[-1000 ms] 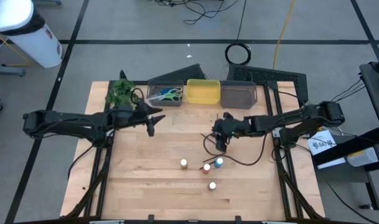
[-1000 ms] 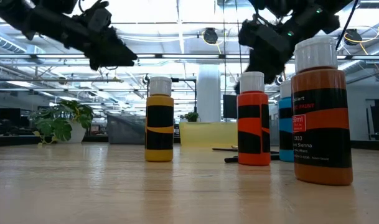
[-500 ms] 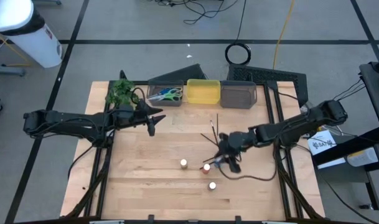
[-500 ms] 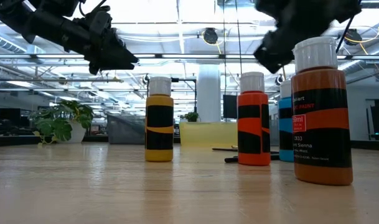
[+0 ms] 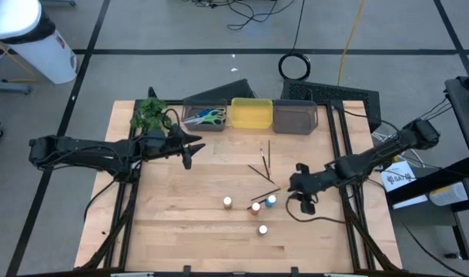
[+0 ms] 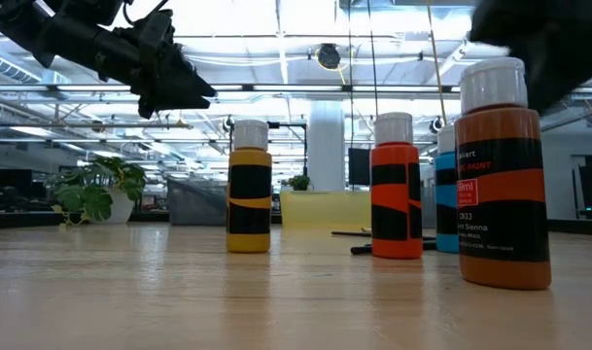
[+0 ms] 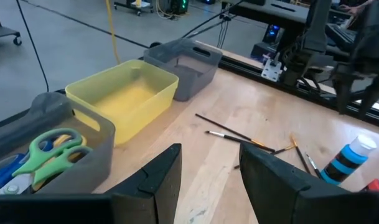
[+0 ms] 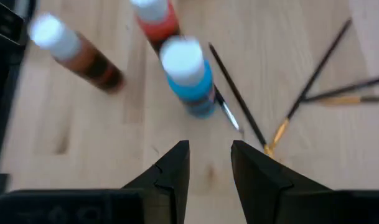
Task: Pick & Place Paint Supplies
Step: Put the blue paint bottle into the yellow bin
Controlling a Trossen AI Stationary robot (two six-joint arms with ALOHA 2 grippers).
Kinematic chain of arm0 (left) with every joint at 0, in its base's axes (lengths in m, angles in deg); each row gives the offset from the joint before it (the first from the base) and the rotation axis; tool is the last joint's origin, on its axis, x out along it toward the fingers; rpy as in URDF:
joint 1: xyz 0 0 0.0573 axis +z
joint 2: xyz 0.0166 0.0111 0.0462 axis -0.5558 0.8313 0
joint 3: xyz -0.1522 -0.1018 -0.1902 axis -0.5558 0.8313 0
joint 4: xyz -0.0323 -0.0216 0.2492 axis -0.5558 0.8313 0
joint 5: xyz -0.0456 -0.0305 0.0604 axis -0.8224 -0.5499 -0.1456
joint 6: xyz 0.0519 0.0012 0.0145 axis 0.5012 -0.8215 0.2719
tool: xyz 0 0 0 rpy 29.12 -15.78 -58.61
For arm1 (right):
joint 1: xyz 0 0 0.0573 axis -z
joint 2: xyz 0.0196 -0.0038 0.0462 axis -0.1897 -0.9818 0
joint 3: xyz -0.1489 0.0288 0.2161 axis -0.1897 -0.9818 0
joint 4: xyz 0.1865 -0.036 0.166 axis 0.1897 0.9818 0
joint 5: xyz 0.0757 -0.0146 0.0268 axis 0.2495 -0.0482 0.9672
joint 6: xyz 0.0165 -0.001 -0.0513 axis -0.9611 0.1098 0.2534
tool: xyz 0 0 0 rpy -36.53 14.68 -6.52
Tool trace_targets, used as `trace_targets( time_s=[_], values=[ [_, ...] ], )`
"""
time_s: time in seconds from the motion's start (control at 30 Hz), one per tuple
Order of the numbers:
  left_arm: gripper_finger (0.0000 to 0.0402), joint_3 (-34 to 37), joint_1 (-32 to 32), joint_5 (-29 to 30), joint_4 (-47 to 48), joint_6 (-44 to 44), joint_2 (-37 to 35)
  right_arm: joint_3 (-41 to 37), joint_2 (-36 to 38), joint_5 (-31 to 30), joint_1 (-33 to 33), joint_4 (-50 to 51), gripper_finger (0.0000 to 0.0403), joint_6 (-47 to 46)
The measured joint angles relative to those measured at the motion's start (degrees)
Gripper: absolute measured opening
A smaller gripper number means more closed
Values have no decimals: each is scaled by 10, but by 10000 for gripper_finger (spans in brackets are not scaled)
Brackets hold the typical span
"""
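Wooden counter carries it all: the blue paint bottle stands just ahead of the right tool, whose fingers are parted and empty. Looks like a retreat; next, draw further from the bottle. The left tool waits open near the bins.

My right gripper has swung away from the spot above the brushes, down and outward past the blue bottle, and now sits just right of the bottle cluster. That uncovers the brushes, which lie scattered on the table.
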Motion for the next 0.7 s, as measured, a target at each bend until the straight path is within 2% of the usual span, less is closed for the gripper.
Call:
trace_targets(
  time_s=[0.13,0.27,0.37,0.53,0.7],
  values=[
    [170,0,0,0,0,0,4,-111,25,17,-23,-127,105,-13],
    [170,0,0,1,-2,0,18,-219,22,15,-27,-345,105,4],
    [170,0,0,8,-5,0,34,-274,18,13,-28,-467,117,24],
    [170,0,0,9,-54,0,73,-336,-17,-44,-40,-646,180,57],
    [170,0,0,4,-111,0,110,-346,-70,-63,-41,-707,251,74]
  ],
)
